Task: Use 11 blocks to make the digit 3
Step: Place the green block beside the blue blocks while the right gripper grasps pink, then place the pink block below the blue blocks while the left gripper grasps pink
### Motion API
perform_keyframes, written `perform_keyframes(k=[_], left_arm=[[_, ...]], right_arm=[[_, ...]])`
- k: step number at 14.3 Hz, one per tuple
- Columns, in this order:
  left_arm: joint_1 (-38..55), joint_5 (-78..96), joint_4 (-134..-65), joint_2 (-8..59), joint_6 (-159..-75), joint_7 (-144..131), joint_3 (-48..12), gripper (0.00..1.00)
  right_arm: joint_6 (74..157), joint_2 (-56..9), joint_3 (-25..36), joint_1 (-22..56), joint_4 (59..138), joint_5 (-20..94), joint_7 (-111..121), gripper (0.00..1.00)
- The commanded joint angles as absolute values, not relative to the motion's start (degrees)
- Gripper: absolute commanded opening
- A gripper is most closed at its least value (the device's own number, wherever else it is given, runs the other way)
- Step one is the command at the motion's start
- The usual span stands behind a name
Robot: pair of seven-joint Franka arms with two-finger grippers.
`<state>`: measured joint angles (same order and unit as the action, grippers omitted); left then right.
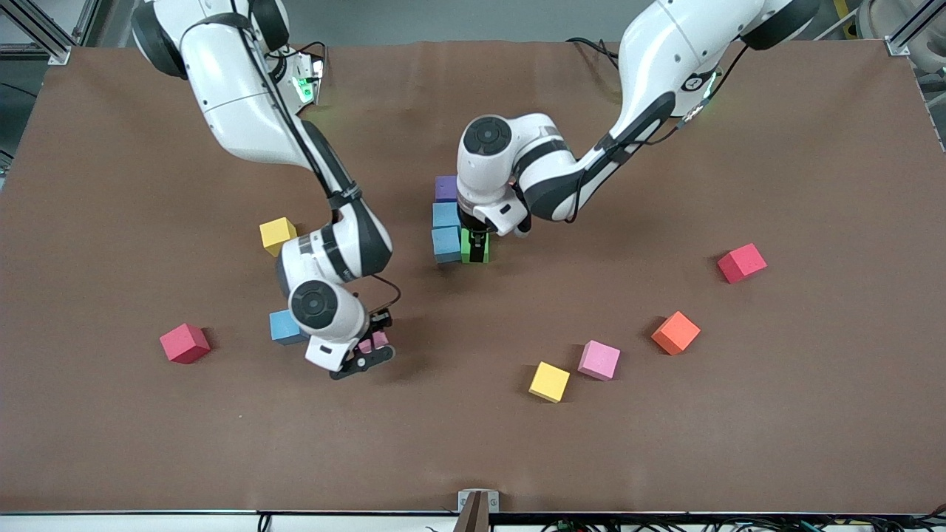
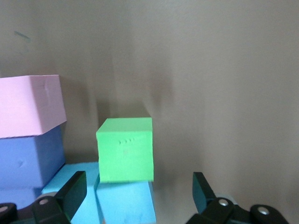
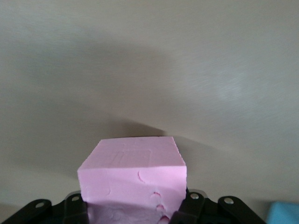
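Matte foam pink cube (image 3: 133, 179) pinched in right claw (image 1: 367, 349); left claw (image 1: 477, 242) spread around green cube (image 2: 125, 149).

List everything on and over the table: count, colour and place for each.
Purple cubes: two, purple, row's end farthest from the camera.
Blue cubes: three, blue; two in that row, one beside the right gripper.
Green cube: one, green, beside the row's nearest cube.
Pink cubes: three, pink; one loose, one held, one by the row.
Yellow cubes: two, yellow; one beside the loose pink.
Orange cube: one, orange, loose.
Red cubes: two, red, one toward each end.
Table: one, brown.
Left gripper: open, over the green cube.
Right gripper: shut on a pink cube.
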<state>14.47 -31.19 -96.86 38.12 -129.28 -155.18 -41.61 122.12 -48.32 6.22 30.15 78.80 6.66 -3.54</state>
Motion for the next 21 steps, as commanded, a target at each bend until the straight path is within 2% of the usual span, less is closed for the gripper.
perform_keyframes(k=[1,3,8,10,13,18,21], left_arm=[[6.72,-31.73,-98.0,35.25,-124.82,-151.12,-47.61,1.0],[0.29,-31.73,-97.82,35.24,-123.14,-143.56,-51.05,1.0],[-5.09,-31.55,-91.51,37.43,-119.53,-123.96,-50.63,1.0],[-7.55,-31.47,-88.43,39.63,-119.53,-116.15,-49.66,1.0],[-7.38,-31.29,-85.61,42.44,-119.53,-106.98,-44.14,1.0],[-6.86,-30.76,-77.01,51.13,-119.53,-101.7,-41.66,1.0],[-6.94,-29.98,-75.24,53.26,-119.53,-96.78,-40.79,1.0]], right_arm=[[122.69,-47.64,6.5,33.39,80.16,8.61,-11.22,0.21],[122.87,-47.72,6.5,35.58,80.24,9.23,-16.85,0.21],[128.13,-47.2,6.33,41.12,84.37,9.4,-25.04,0.21],[129.89,-47.2,6.33,42.62,85.43,9.49,-27.32,0.21],[130.17,-45.98,6.33,44.47,87.35,9.49,-27.86,0.22],[130.17,-42.54,6.24,45.35,92.19,9.23,-27.6,0.24],[130.34,-42.36,6.15,46.4,92.64,9.32,-27.95,0.25]])
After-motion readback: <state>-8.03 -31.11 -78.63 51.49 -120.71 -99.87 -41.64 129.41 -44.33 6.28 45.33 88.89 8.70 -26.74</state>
